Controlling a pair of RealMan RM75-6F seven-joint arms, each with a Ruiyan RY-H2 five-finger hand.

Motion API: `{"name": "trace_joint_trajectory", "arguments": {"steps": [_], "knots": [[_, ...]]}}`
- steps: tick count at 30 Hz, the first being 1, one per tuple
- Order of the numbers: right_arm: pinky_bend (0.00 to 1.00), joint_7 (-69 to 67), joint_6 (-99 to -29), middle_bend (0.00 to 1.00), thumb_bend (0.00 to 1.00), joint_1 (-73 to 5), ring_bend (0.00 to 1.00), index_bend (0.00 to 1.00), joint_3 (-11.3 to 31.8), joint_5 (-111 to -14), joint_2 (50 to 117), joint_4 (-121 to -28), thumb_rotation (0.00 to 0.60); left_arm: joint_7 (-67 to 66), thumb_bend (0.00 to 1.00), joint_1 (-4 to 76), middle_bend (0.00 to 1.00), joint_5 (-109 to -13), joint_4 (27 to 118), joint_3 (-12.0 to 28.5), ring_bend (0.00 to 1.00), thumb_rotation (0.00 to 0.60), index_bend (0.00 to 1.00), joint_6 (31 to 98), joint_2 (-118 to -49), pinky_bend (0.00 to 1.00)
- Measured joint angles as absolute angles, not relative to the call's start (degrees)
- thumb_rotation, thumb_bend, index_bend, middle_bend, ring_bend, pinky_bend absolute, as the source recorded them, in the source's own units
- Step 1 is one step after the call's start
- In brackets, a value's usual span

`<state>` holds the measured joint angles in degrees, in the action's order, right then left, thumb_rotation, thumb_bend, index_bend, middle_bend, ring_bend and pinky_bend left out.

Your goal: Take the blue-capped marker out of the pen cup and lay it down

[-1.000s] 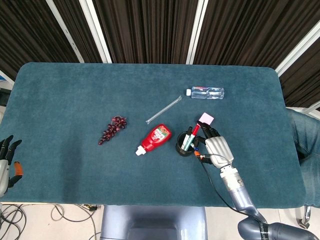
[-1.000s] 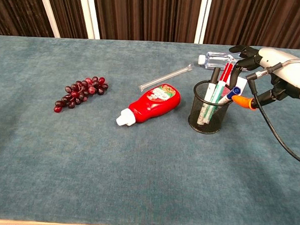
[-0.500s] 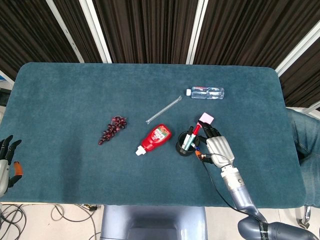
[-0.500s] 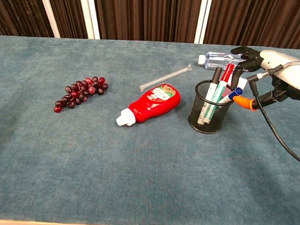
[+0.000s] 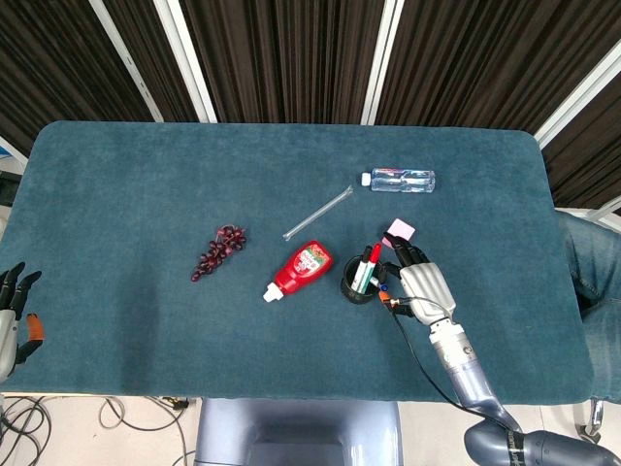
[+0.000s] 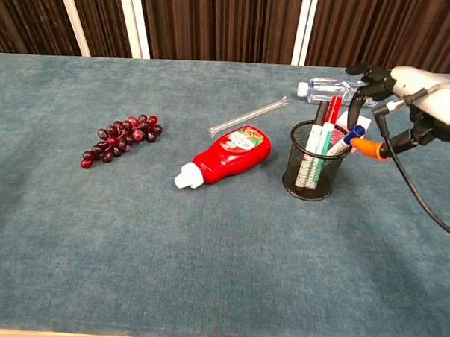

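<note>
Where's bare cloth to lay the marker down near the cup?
Bare cloth lies in front of the pen cup and the ketchup bottle, toward the near edge. Behind the cup it is crowded: right hand, pink pad, water bottle.

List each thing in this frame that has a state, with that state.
Pen cup: upright, markers inside.
Blue-capped marker: in the cup, leaning toward the right hand.
Right hand: at the marker's cap; grip unclear.
Left hand: off the table's edge, holding nothing.
Ketchup bottle: on its side, cap on.
Water bottle: on its side, capped.
Grapes: lying on the table.
Straw: lying flat.
</note>
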<state>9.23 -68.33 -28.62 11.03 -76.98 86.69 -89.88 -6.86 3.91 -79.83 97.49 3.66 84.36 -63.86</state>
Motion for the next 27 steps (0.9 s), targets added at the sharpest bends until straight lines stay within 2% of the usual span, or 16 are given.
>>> {"name": "trace_joint_trajectory", "arguments": {"steps": [10, 20, 27], "knots": [[0.17, 12.0, -67.2, 0.0, 0.46, -29.9, 0.08, 0.61, 13.0, -76.6, 80.1, -98.3, 0.6, -6.7, 0.71, 3.9, 0.0, -79.9, 97.8, 3.6, 0.0, 0.6, 0.11, 84.4, -63.7, 0.08], [0.17, 15.6, -64.6, 0.0, 0.46, -32.5, 0.08, 0.61, 18.4, -71.6, 70.2, -106.6, 0.6, -6.7, 0.71, 3.8, 0.0, -80.0, 97.9, 3.5, 0.0, 0.6, 0.11, 84.4, -63.7, 0.08], [0.17, 15.5, -63.3, 0.0, 0.46, -33.7, 0.08, 0.61, 20.6, -67.0, 66.0, -108.3, 0.6, -6.8, 0.71, 3.8, 0.0, -80.0, 97.9, 3.5, 0.0, 0.6, 0.11, 84.5, -63.8, 0.08]]}}
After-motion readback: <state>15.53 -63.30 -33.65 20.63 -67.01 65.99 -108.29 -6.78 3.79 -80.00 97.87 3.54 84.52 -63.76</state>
